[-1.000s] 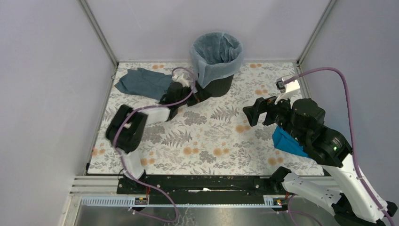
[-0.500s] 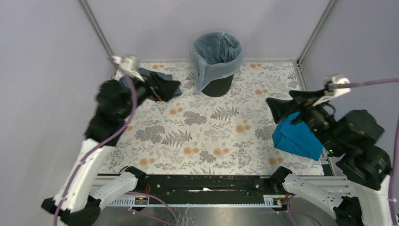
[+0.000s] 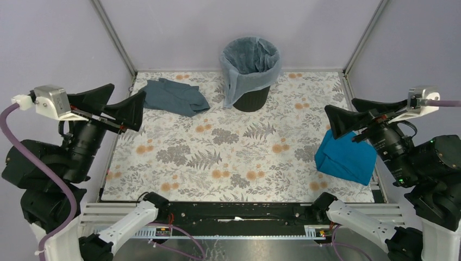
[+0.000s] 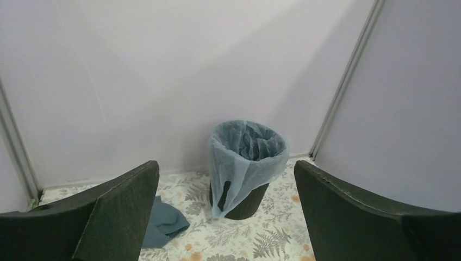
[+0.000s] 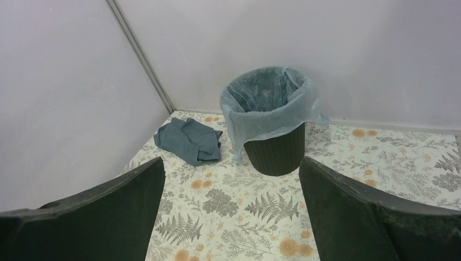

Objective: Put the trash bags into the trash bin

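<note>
The pale blue translucent trash bag [image 3: 245,73] lines the round black trash bin [image 3: 251,100] at the back middle. Its mouth is folded over the rim and one flap hangs down the bin's left side. Bag [image 4: 239,163] and bin [image 4: 254,198] also show in the left wrist view, and bag [image 5: 266,117] and bin [image 5: 277,152] in the right wrist view. My left gripper [image 3: 129,90] is open and empty, raised at the left edge. My right gripper [image 3: 340,104] is open and empty, raised at the right edge. Both are far from the bin.
A dark slate-blue cloth [image 3: 174,96] lies on the floral mat left of the bin. A bright blue folded piece [image 3: 345,157] lies at the right edge under my right arm. Pale walls and metal corner posts enclose the table.
Both arms have lifted and pulled back to the sides. The left gripper has left the bin and the dark cloth. The right arm has uncovered more of the bright blue piece.
</note>
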